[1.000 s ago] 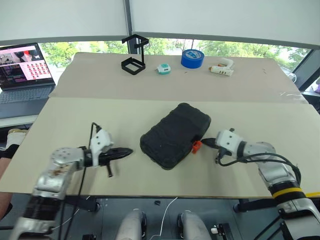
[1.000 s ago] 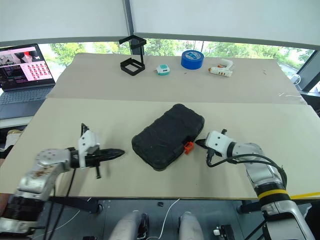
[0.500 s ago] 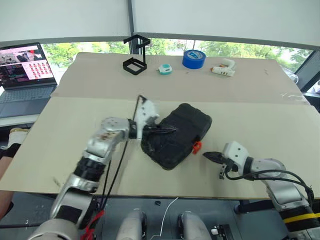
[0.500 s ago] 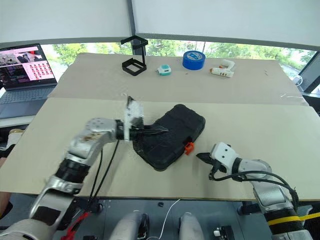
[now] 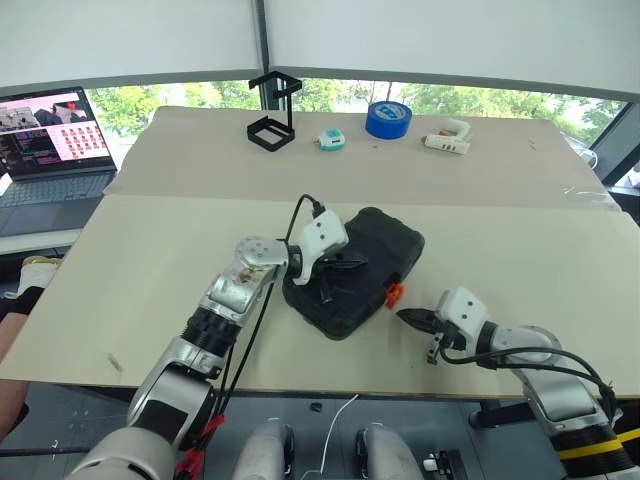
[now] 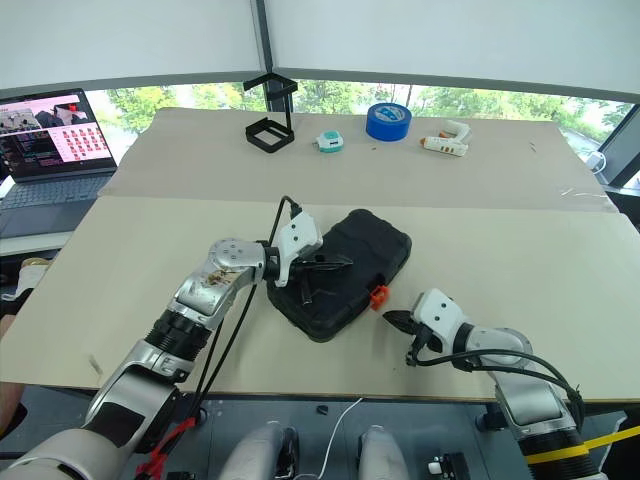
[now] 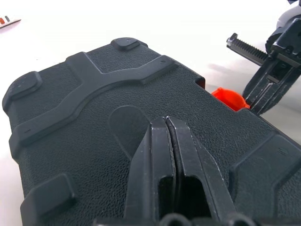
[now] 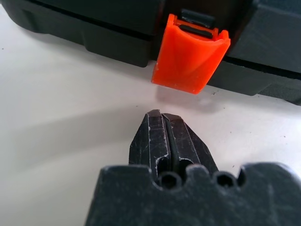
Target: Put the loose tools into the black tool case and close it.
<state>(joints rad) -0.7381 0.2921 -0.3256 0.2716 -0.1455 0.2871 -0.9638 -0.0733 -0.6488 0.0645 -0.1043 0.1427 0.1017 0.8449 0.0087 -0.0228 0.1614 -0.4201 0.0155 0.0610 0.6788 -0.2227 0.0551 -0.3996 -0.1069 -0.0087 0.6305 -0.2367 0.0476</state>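
The black tool case [image 5: 375, 245] lies shut in the middle of the table, its orange latch [image 5: 393, 293] facing the front right. My left gripper [image 5: 357, 264] is shut, with its fingertips [image 7: 160, 125] over the middle of the lid [image 7: 84, 94]; I cannot tell whether they touch it. My right gripper [image 5: 404, 317] is shut and low over the table. It points at the latch [image 8: 190, 52] from a short gap away, holding nothing. The latch's lower edge stands out from the case's front wall. The loose tools are out of view.
At the table's far side stand a black open-frame stand [image 5: 272, 110], a small teal-and-white object [image 5: 328, 139], a big blue tape roll [image 5: 386, 118] and a white glue gun [image 5: 444, 138]. An open laptop [image 5: 50, 140] sits far left. The table's front edge is close to my right gripper.
My left arm swung from the table left of the case to over its lid. My right gripper drew back from the latch toward the front edge.
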